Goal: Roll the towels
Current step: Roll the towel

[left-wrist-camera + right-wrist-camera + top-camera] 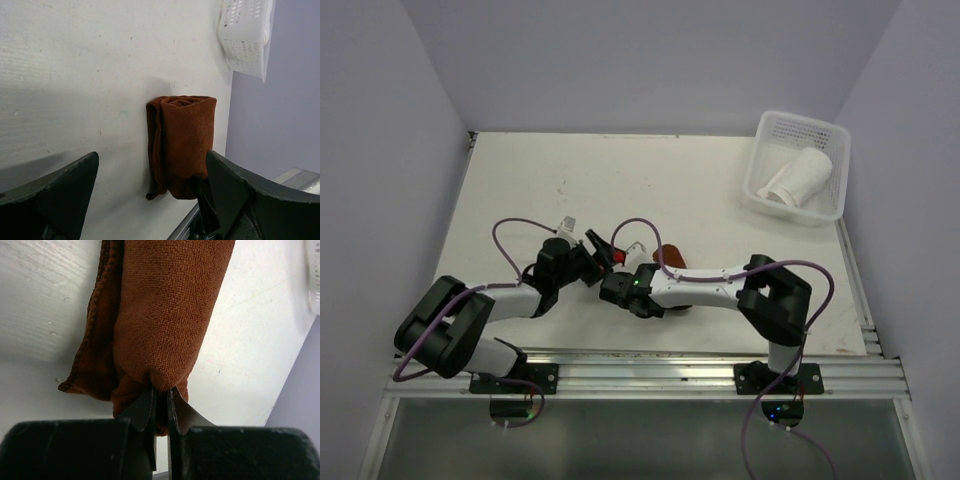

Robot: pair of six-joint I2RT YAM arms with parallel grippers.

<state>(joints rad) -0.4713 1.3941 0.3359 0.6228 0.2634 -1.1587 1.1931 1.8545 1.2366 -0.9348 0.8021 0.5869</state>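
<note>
Your right gripper (pixel 161 396) has its jaws pinched shut on the near end of the rust-brown towel (pixel 167 315), the thin fingertips (pixel 145 407) biting into the bunched cloth at the tip of the roll. Your left gripper (pixel 151 167) has its jaws spread wide and holds nothing. In its wrist view the brown roll lies ahead, between the two dark fingers (pixel 55 192), and you cannot tell whether either one touches the cloth. The rust-brown towel is rolled into a tube and lies on the white table (pixel 620 180) a little to the near side of its middle, just beside both wrists, with a loose hemmed flap running down one side of the roll. The white towel (pixel 800 177) is rolled as well and rests tilted inside the white basket (pixel 752 195) at the table's far right corner, well apart from the arms.
</note>
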